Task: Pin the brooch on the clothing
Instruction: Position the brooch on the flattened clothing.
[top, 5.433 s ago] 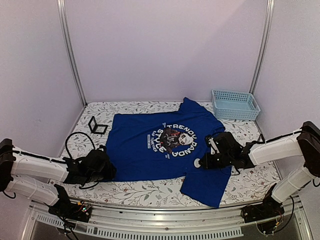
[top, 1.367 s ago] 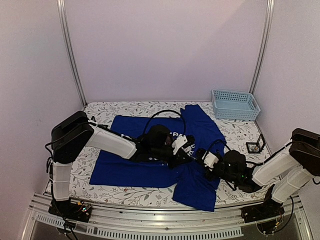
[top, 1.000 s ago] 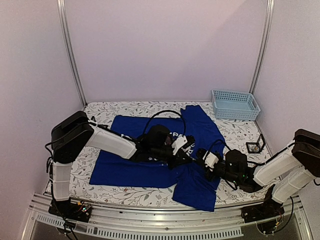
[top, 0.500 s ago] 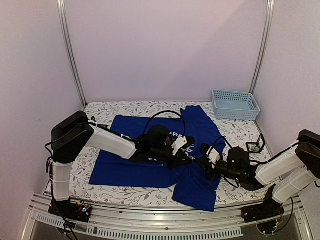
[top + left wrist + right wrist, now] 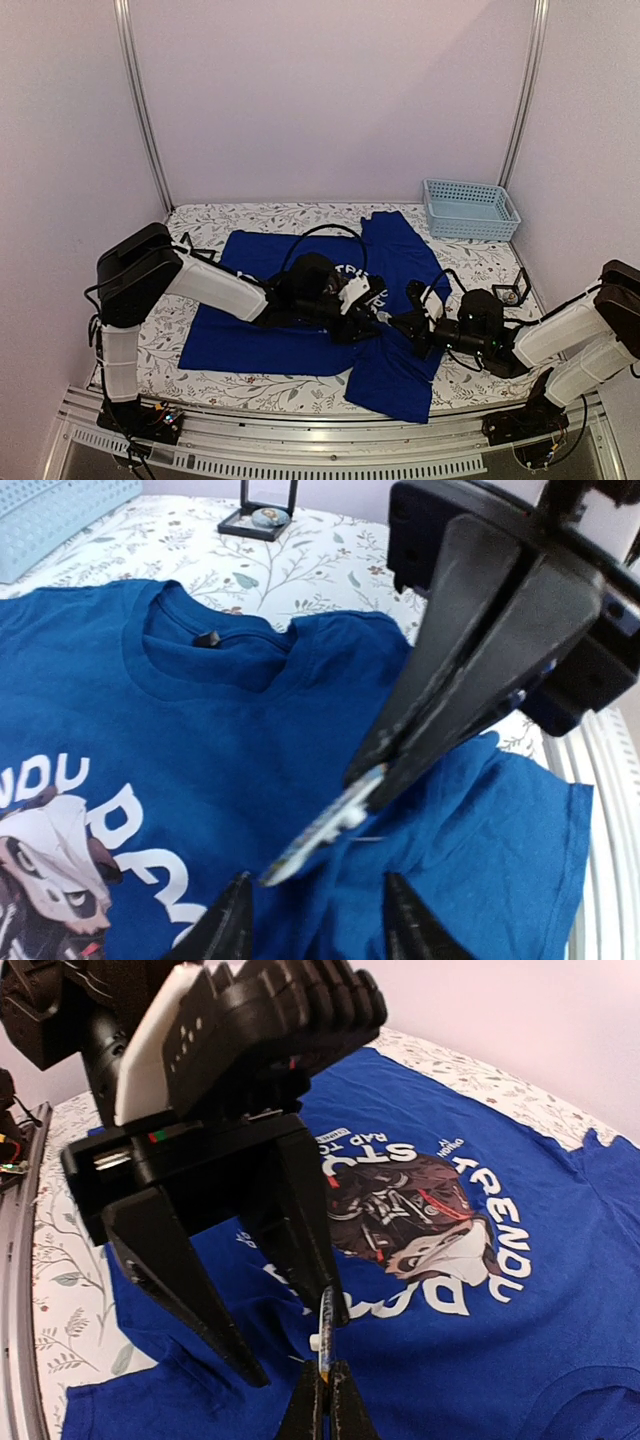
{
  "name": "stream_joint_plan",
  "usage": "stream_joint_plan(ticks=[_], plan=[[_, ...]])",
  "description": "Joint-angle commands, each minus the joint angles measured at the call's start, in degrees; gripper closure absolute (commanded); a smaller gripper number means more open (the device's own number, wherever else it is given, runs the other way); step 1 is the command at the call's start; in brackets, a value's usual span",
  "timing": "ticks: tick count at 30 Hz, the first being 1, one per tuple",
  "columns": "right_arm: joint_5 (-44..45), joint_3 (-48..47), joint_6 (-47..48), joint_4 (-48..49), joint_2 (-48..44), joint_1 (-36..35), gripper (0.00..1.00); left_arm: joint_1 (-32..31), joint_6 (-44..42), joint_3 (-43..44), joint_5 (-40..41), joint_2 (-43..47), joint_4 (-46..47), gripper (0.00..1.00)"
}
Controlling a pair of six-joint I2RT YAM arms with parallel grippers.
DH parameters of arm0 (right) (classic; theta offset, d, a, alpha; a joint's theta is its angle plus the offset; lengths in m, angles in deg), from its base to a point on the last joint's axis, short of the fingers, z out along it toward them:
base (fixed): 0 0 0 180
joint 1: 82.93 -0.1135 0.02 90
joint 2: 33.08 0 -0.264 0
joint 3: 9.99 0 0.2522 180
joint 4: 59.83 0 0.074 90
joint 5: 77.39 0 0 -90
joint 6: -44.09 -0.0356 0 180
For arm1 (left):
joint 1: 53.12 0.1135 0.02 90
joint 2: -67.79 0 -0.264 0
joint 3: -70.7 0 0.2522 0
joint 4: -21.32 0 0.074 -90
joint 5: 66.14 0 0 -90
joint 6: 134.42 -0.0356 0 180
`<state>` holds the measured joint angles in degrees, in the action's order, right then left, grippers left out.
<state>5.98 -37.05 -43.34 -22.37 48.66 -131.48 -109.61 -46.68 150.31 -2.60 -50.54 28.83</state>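
The left claw (image 5: 318, 932) is spread on both sides of the brooch (image 5: 322, 832), which hangs close over the blue T-shirt (image 5: 200, 720), and the right claw (image 5: 378, 778) pinches it tight. I think handing over the brooch is the step now, so next the left claw must close on it and the right claw let go. The brooch sticks lengthwise out of the right claw, tipped down toward the left claw.

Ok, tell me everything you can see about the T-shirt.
The T-shirt is royal blue, soft knit by the look, short-sleeved, with a round collar and a chest print of a panda face ringed by white letters. It lies print up on the floral table, collar toward the right arm, slightly rumpled. The open left gripper and the right gripper, shut on the brooch, hang over its chest; contact is unclear.
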Motion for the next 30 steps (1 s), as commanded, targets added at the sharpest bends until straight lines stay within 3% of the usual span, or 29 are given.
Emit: stream_joint_plan(ticks=[1,3,7,13,21,25,28,30], plan=[[-13.5,0.5,-2.1,2.8,-1.3,2.5,1.00,2.0,-3.0,-5.3,3.3,5.8,4.9,0.48],[-18.8,0.2,-1.9,2.7,-1.2,5.4,1.00,2.7,-4.6,-7.6,1.1,7.2,6.2,0.43],[-25.4,-2.2,-0.7,0.2,-0.2,7.8,1.00,3.2,-5.7,-9.0,-0.6,8.1,8.3,0.42],[-28.8,-4.4,1.1,-1.0,1.7,8.8,1.00,3.6,-5.1,-7.7,-5.9,6.2,10.1,0.51],[-29.8,-6.6,3.2,-4.1,2.3,9.5,1.00,3.6,-3.8,-8.3,-7.0,5.4,13.1,0.76],[-29.8,-7.1,3.7,-5.0,2.4,9.8,1.00,3.6,-3.4,-9.1,-9.4,5.8,14.1,0.99],[-29.9,-7.4,3.7,-5.3,2.4,10.2,1.00,3.6,-1.9,-9.6,-12.0,6.1,14.8,1.00],[-30.1,-7.2,3.3,-5.3,2.2,10.5,0.88,3.7,-0.4,-10.5,-12.1,6.4,16.4,1.00]])
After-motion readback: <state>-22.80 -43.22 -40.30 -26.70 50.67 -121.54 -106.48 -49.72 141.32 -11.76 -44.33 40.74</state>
